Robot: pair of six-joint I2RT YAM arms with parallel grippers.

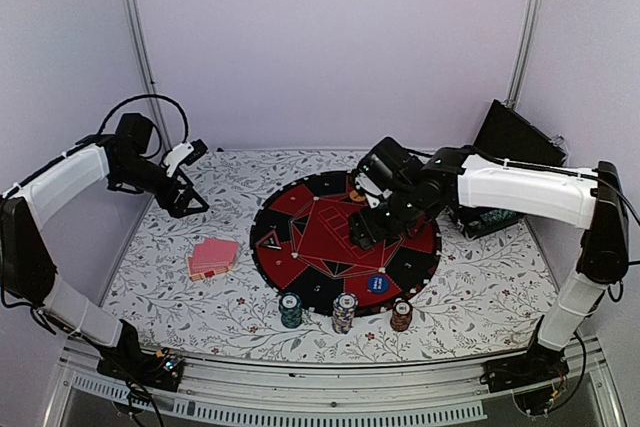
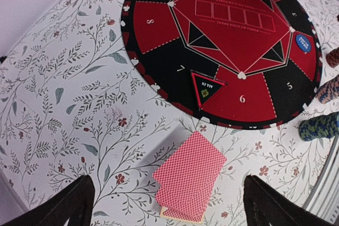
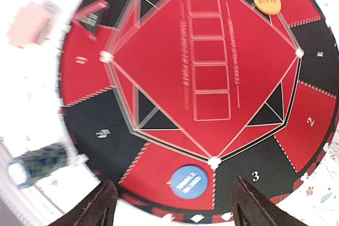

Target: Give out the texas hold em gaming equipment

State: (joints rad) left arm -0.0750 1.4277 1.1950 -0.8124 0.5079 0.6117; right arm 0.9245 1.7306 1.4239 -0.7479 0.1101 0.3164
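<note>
A fanned stack of pink-red-backed playing cards (image 1: 213, 258) lies on the floral cloth left of the mat; in the left wrist view the cards (image 2: 190, 181) lie between my fingers, well below them. My left gripper (image 1: 185, 199) is open and empty, raised at the far left. My right gripper (image 1: 363, 234) is open and empty above the mat. A blue disc (image 3: 192, 182) lies below it between its fingers, on a red sector. An orange disc (image 3: 266, 0) lies at the mat's far side. Three chip stacks stand at the mat's near edge: green (image 1: 291, 309), blue-mixed (image 1: 345, 313), dark red (image 1: 402, 316).
The big round red-and-black mat (image 1: 300, 202) fills the middle. A small triangular marker (image 2: 208, 86) lies on its left part. A black hinged case (image 1: 505, 137) stands open at the back right. Metal posts rise at the back corners.
</note>
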